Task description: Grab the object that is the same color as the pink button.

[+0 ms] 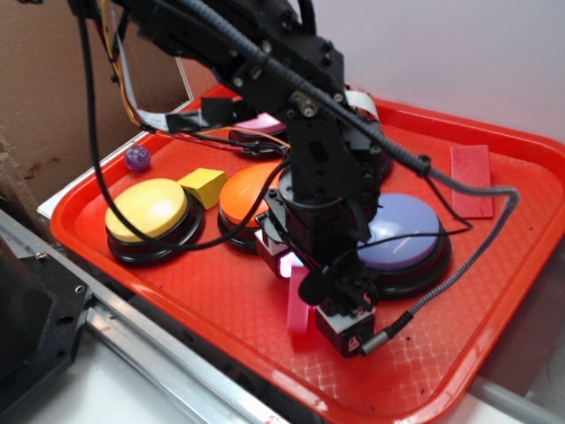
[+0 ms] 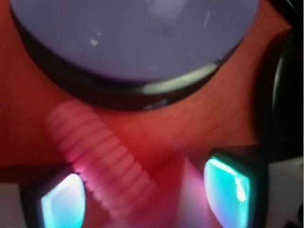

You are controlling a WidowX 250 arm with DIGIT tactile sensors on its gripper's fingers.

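We find no text, brand or number that we can read in either view. The one sign is a small red triangular mark on the black camera block (image 1: 346, 330) at the lower centre of the exterior frame; its detail is too small for us to make out.

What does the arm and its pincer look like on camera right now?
The arm is black, built of blocky bolted segments, with a braided grey cable looping to a small black box with a red marking. In the wrist view the pincer has black-framed fingers with pads glowing cyan.
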